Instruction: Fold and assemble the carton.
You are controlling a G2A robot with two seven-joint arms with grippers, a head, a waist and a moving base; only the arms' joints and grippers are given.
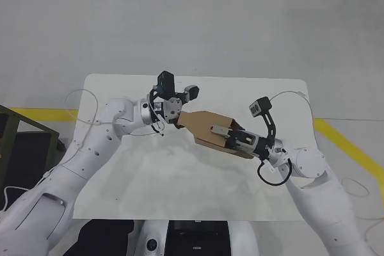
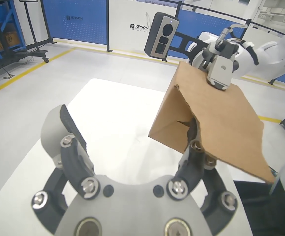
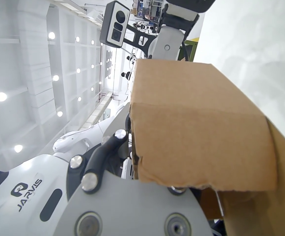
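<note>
While both arms bend in over the table (image 1: 179,185), their wrists meet near its middle, one from each side. The left arm is crooked elbow-out, wrist turned toward the carton (image 1: 208,127). Its left gripper (image 2: 128,121) gapes wide, with one finger (image 2: 71,128) free in the air. The other is tucked under the carton's near flap and half hidden by it, so it grips nothing. The right arm reaches across from the other side. Its right gripper (image 2: 218,83) is pinched on the carton's far panel, a finger flat on top of the board.

One carton, brown, partly opened with loose flaps, sits tilted between the two grippers. Two arms, two grippers, one table. Thin white cables (image 1: 83,90) loop over the table's back corners. A yellow line (image 1: 38,114) runs along the floor beyond, and a green frame (image 1: 8,137) stands off the left side. From the right wrist, the carton blocks that gripper's far finger.
</note>
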